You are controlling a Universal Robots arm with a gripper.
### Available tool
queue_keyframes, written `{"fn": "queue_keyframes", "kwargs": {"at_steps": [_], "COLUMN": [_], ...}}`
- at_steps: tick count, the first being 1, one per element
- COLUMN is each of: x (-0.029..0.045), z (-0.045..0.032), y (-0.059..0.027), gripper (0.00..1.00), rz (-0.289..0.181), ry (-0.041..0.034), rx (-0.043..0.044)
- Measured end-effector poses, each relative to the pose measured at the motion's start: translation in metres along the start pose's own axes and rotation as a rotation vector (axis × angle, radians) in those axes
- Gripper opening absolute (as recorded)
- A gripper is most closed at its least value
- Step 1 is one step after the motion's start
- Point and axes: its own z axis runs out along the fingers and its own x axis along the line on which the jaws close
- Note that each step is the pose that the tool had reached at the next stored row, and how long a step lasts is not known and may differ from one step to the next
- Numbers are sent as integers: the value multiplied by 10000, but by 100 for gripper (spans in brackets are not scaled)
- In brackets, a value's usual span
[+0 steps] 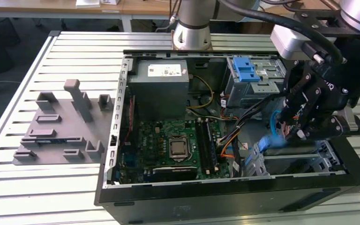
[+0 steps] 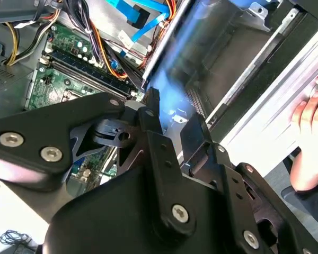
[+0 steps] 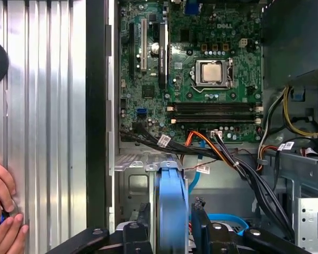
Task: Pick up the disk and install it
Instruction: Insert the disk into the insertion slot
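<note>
Had the disk (image 3: 172, 185) edge-on between parted fingers (image 3: 200, 211) at the drive bay (image 3: 131, 182); risked snagging the cables (image 3: 238, 166) (just beside) or jamming if tilted.

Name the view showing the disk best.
The first wrist view: the disk stands edge-on, its blue carrier plain between the gripper's fingers. The exterior view shows a blue patch below the gripper; the second wrist view, a blue-grey face beyond the fingers.
</note>
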Motion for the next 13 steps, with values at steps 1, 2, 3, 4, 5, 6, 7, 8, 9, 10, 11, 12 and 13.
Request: {"fn": "queue_keyframes", "kwargs": {"at_steps": [1, 2, 3, 4, 5, 6, 7, 8, 9, 10, 11, 12, 13], "x": [0, 0, 0, 0, 0, 0, 0, 0, 0, 1, 0, 0, 0], "z": [8, 18, 27, 36, 45, 57, 68, 81, 95, 109, 123, 137, 150], "y": [0, 0, 0, 0, -1, -1, -1, -1, -1, -1, -1, -1, -1], "gripper": [44, 44, 44, 44, 44, 44, 44, 42, 36, 30, 30, 24, 18], "rz": [0, 0, 0, 0, 0, 0, 0, 0, 0, 0, 0, -1, 0], "ry": [0, -2, -2, -2, -1, -2, -2, -1, -1, -1, -1, -1, 0], "rx": [0, 0, 0, 0, 0, 0, 0, 0, 0, 0, 0, 0, 0]}}
